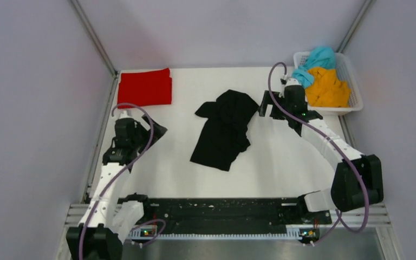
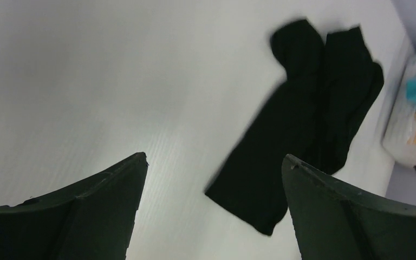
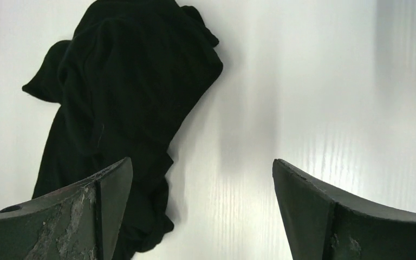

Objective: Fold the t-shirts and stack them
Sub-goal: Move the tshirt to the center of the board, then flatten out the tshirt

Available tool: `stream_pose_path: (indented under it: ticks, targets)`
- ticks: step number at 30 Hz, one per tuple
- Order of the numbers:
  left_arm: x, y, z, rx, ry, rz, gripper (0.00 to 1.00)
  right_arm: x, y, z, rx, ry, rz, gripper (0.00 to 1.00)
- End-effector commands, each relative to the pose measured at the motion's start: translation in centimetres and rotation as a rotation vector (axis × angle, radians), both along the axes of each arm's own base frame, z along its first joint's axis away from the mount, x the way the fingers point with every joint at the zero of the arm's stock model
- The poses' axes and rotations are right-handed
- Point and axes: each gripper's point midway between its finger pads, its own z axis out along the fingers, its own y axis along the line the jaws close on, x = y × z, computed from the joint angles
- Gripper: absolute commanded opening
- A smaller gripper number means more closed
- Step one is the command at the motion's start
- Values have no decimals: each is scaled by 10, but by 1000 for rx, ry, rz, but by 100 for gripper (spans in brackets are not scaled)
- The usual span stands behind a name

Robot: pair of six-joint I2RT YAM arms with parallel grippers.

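T-shirt [image 1: 225,130], black, lies crumpled; left hand [image 2: 214,158] and right hand [image 3: 202,160] gape empty

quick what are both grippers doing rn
Left gripper: open, holding nothing.
Right gripper: open, holding nothing.

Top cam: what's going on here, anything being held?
Nothing is held. The left tool and right tool are both open, one on each side of a crumpled black t-shirt in the middle of the table, and neither touches it. A red t-shirt lies folded at the far-left corner. The orange t-shirt and teal t-shirt sit bunched in the white basket, not yet folded.
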Motion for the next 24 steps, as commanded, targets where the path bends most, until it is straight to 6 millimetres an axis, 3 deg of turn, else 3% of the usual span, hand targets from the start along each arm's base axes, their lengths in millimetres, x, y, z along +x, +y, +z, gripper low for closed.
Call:
stream_pose_path:
  ticks: [1, 6, 10, 16, 20, 24]
  targets:
    - [-1, -68, -24, -86, 57, -280, 99, -10, -8, 42, -43, -136, -22, 99]
    - [-14, -120, -68, -35, 233, -463, 99, -23, 19, 39, -47, -145, 117, 99]
    - [-22, -154, -102, 8, 364, -547, 99, -13, 55, 55, -87, -208, 255, 99]
    - [-22, -178, -126, 90, 453, -586, 99, 20, 136, 71, -96, -268, 486, 98]
    - [-25, -179, -139, 142, 489, -559, 93, 39, 184, 50, -151, -219, 603, 97]
    - [-20, -177, -152, 196, 516, -506, 79, 61, 207, 25, -126, -141, 582, 97]
